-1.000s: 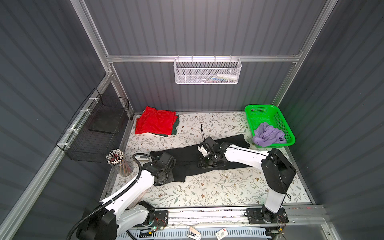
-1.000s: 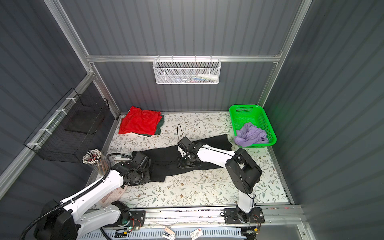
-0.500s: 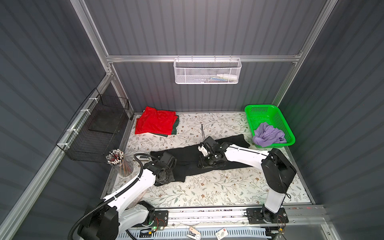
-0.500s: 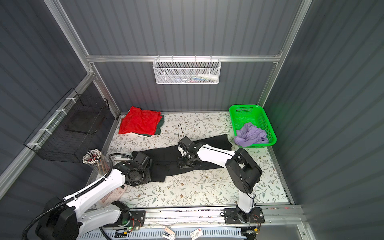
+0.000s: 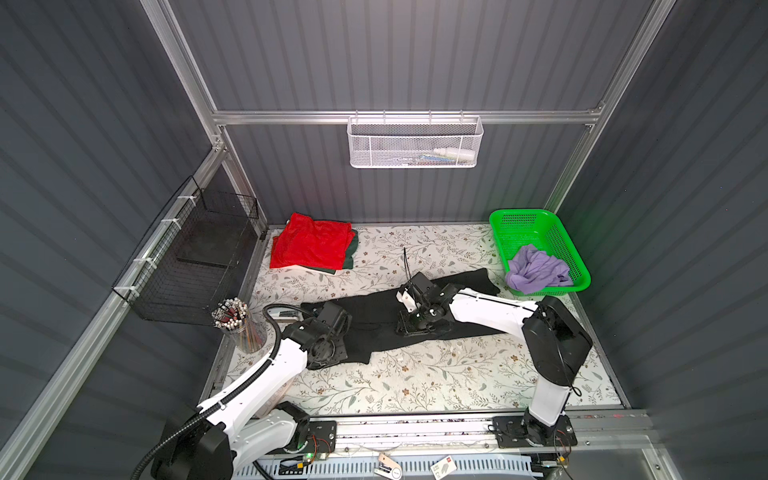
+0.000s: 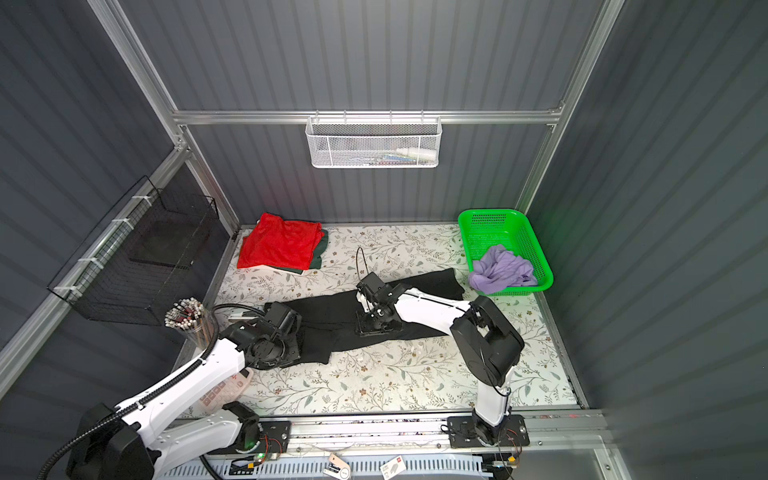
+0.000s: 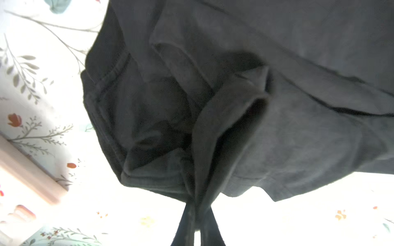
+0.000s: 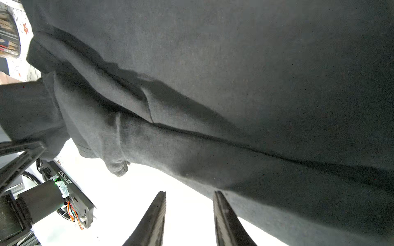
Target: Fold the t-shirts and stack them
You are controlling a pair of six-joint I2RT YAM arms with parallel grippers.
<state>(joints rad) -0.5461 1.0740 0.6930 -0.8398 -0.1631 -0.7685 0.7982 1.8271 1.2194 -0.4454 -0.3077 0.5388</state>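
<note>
Where grey ribbed walls (image 5: 415, 50) enclose | floral tabletop (image 5: 415, 374) (black t-shirt (image 5: 374, 309) sprawled)

Grey walls (image 5: 415, 62) close in my view
I see ribbed panelling, an aluminium frame (image 5: 291, 117), and a floral-patterned surface (image 5: 415, 386), brightly lit.

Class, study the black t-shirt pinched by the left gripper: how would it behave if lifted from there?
Probably floppy: the black t-shirt bunches into soft folds at the left gripper. It would likely drape and trail, since most of it lies spread on the table.
</note>
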